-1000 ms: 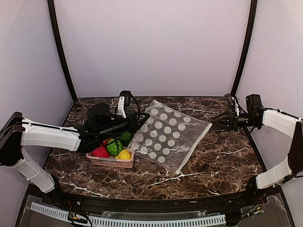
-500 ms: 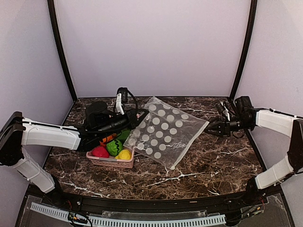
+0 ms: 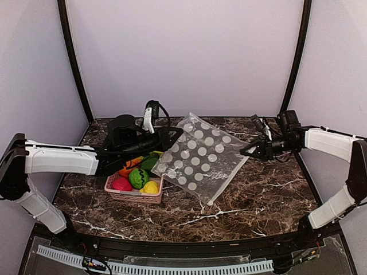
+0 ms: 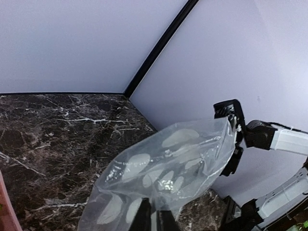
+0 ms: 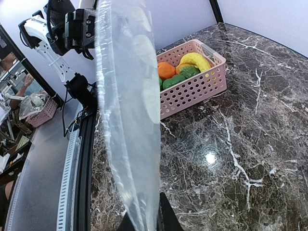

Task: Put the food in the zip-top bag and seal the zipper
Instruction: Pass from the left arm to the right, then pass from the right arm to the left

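Jaws of the right gripper [image 3: 250, 152], wider and clear of the bag a second ago, have come in and narrowed onto the right edge of the clear polka-dot zip-top bag [image 3: 200, 157]; the wrist view shows film between them. The left gripper [image 3: 175, 133] is opening at the opposite edge. The bag now hangs between both arms, partly off the dark marble table [image 3: 269, 189]. All glossy toy food [image 3: 137, 177] sits in the pink slotted basket [image 3: 135, 197], just left. Likely next: spreading the mouth. Loading not yet begun.

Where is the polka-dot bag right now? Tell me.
In the top view the zip-top bag is stretched across mid-table, just right of the pink basket, its ends between the fingers of the left gripper and the right gripper.
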Controlling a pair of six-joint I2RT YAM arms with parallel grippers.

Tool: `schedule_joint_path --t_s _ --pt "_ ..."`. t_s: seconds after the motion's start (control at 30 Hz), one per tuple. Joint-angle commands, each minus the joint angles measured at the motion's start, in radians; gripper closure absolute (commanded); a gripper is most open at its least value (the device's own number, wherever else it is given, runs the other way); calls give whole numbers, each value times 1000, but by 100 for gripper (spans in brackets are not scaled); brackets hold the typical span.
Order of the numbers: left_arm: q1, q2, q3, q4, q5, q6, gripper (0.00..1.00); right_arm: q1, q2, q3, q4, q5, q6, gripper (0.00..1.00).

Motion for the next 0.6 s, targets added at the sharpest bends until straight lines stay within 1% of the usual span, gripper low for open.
schedule_joint_path --t_s 0.0,0.03,0.07,0.1,0.13,0.17,0.2,0.23,0.3,0.4,0.43,0.5,0.53,0.57 --pt "3 8 169 -316 -117 163 79 5 -66 47 -32 -18 65 93" --pt "3 7 219 -352 -145 222 67 5 -72 53 -47 -16 74 94" --pt "3 2 239 -406 -198 245 61 5 -80 58 -60 -15 87 95" --pt "3 -1 276 -434 -224 291 50 5 -85 63 -73 -14 106 97" --pt "-6 -2 326 -504 -303 313 46 5 -89 67 -86 -12 125 99" --pt "-17 -1 350 -537 -343 370 41 5 -92 71 -95 -7 148 100" --pt "-47 3 392 -584 -400 409 40 5 -96 73 -103 -2 173 100" --pt "-66 7 410 -599 -438 488 39 5 -99 76 -104 7 203 100" --pt "-133 34 459 -634 -469 576 37 5 -109 82 -103 47 285 100" --pt "-258 139 568 -713 -507 678 37 4 -136 96 -72 133 450 100" --pt "-305 193 591 -727 -536 691 36 3 -144 101 -55 158 515 100" --pt "-362 268 656 -752 -583 713 35 3 -155 115 -41 189 625 100" --pt "-378 293 696 -755 -592 715 33 3 -161 118 -39 203 704 100" --pt "-400 335 714 -759 -598 711 31 4 -169 118 -34 201 741 100"
